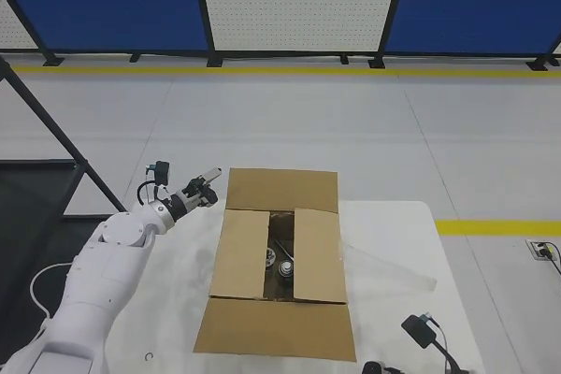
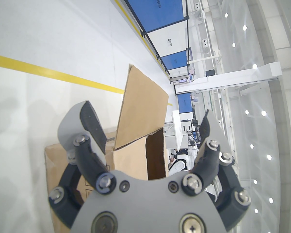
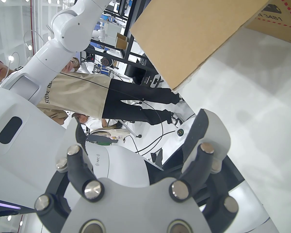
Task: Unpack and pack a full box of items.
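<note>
A brown cardboard box (image 1: 282,190) stands on the white table (image 1: 383,224) with its front and back flaps folded outward. Through the narrow gap between the two side flaps I see a round-topped can (image 1: 285,269) and a metallic item (image 1: 280,249) inside. My left gripper (image 1: 208,178) hangs open and holds nothing, just off the box's far left corner. In the left wrist view the left gripper (image 2: 148,112) faces a raised flap (image 2: 143,103). My right gripper (image 3: 138,118) is open with nothing between its fingers, below a box flap (image 3: 191,25) near the table's front edge.
A black camera with a cable (image 1: 419,330) sits on my right wrist, above the table at the near right. A clear plastic sheet (image 1: 393,262) rests to the right of the box. A black metal frame (image 1: 37,112) stands to the left of the table.
</note>
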`<state>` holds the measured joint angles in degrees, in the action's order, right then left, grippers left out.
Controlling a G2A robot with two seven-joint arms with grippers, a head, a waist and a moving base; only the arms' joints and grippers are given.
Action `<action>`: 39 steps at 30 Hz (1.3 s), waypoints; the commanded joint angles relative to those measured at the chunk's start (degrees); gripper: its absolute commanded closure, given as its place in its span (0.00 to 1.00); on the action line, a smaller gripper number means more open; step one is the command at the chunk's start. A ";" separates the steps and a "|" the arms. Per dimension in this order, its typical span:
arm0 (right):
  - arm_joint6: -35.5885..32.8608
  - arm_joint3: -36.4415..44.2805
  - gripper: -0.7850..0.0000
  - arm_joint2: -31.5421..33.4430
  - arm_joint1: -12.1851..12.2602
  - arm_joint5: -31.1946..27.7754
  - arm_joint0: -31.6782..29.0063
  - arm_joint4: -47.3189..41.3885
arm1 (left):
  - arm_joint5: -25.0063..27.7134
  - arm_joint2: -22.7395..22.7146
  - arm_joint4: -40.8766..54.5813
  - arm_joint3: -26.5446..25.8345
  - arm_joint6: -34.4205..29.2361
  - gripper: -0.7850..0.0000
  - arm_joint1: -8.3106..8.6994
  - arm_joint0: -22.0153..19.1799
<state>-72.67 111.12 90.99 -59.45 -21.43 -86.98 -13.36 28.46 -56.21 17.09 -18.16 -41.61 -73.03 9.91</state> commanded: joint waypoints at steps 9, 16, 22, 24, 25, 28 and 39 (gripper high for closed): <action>2.46 -0.81 0.00 -3.57 0.17 2.20 2.66 -0.87 | -4.43 0.17 -6.07 -7.82 4.99 0.00 1.02 3.88; 2.49 -1.63 0.00 -3.23 0.54 1.86 3.02 -2.59 | -5.93 0.31 -8.20 -9.59 7.99 0.00 0.84 5.51; 2.41 -1.45 0.00 -2.79 0.90 1.71 2.56 -2.89 | -6.78 1.15 -8.01 -9.51 8.09 0.00 -0.36 5.30; 2.27 -1.40 0.00 -2.56 1.03 1.68 2.29 -3.02 | -6.37 1.50 -8.07 -9.45 7.20 0.00 -0.72 5.23; 2.23 -1.36 0.00 -2.44 1.09 1.62 2.15 -3.10 | -6.14 1.57 -8.07 -9.30 6.94 0.00 -0.85 5.19; 2.19 -1.36 0.00 -2.20 1.26 1.19 1.65 -3.50 | -5.59 1.66 -7.97 -8.87 5.94 0.00 -1.15 5.14; 0.21 -1.29 0.00 -2.59 1.86 0.26 1.11 -4.73 | -3.73 1.22 -8.54 -10.05 2.81 0.00 -1.32 6.07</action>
<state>-71.95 109.78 88.52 -57.65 -21.16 -85.91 -17.89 24.72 -54.90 8.80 -28.03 -38.97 -74.40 15.87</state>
